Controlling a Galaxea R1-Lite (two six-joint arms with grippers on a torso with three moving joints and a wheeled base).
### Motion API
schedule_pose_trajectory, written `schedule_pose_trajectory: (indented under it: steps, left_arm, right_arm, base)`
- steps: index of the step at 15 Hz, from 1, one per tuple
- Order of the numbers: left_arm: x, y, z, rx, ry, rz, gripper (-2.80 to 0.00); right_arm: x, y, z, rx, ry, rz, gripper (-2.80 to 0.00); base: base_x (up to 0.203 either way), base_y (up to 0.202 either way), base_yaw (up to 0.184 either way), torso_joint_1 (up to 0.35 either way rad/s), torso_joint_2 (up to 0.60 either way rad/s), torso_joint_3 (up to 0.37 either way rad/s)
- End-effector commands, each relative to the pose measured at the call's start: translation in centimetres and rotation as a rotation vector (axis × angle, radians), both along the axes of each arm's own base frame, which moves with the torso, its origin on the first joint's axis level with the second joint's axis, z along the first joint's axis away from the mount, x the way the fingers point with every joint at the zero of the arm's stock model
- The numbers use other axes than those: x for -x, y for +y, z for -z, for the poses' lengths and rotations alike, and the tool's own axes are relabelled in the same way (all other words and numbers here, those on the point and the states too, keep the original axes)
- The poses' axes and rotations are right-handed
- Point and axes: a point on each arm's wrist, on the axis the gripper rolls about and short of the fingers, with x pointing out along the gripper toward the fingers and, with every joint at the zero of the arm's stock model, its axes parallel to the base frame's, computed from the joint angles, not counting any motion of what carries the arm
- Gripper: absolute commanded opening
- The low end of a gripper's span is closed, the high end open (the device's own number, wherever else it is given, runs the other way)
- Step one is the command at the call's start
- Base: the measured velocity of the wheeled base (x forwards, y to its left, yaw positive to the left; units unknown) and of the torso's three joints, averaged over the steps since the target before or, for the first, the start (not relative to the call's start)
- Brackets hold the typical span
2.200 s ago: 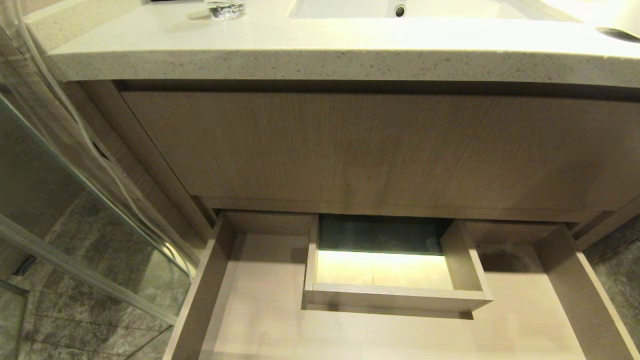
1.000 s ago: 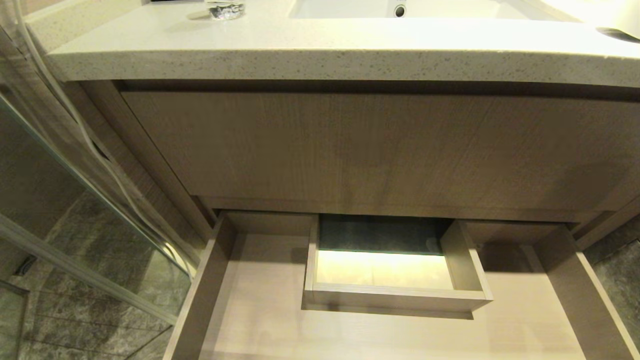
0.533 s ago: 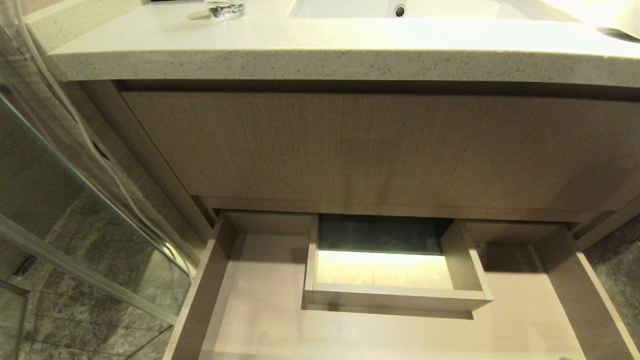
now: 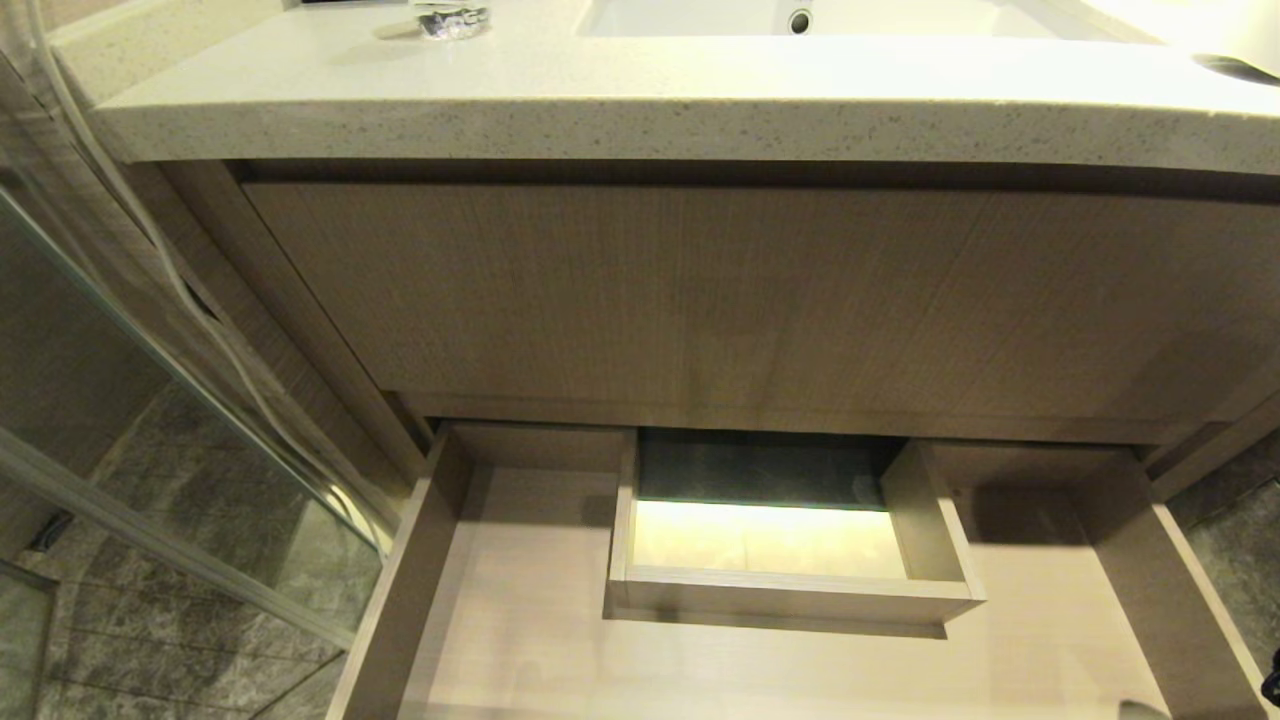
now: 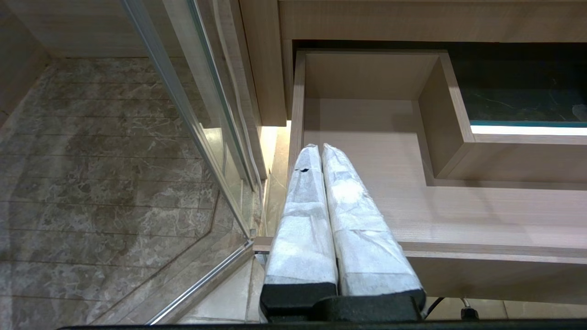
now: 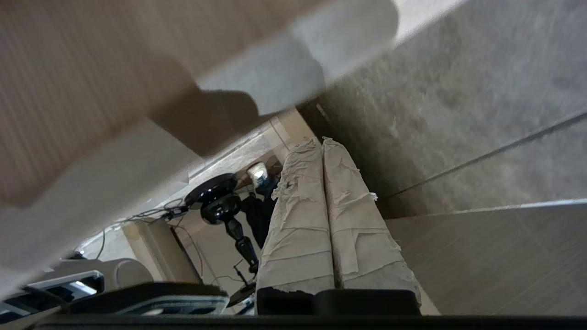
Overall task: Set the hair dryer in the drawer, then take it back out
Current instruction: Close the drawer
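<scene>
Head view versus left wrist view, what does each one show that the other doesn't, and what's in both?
Only the head view shows the speckled countertop, the sink and the tall closed front. Only the left wrist view shows the left hand, shut, hanging by the drawer's side wall. Both show the open drawer with its boxed cutout, the glass panel and no hair dryer.

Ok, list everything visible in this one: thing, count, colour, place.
drawer: one, light wood grain, pulled open under the vanity, nothing in the part shown
cutout box: one, same wood, middle rear of the drawer
upper front: one, wood grain, shut, above the drawer
countertop: one, speckled cream, top
basin: one, white, set in the countertop
glass panel: one, clear, left side
floor: grey marble tile
hair dryer: none in view
left gripper: fingers out of view
right gripper: fingers out of view
</scene>
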Motion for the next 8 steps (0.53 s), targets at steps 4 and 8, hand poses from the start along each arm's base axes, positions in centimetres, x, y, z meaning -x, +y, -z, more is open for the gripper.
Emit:
schedule_pose_trajectory:
  steps: [4,8]
  left_arm:
    - [0.00,0.00,0.00,0.000,0.000,0.000,-2.80]
    - [0.00,0.00,0.00,0.000,0.000,0.000,-2.80]
  right_arm:
    - [-0.92,-0.79,0.70,0.014,-0.011,-0.030,-2.80]
    - [-1.40,-1.15,0.52,0.046,-0.051,-0.031,-2.80]
  base:
    - [0.000,0.000,0.000,0.000,0.00,0.000]
    - [0.000,0.000,0.000,0.000,0.00,0.000]
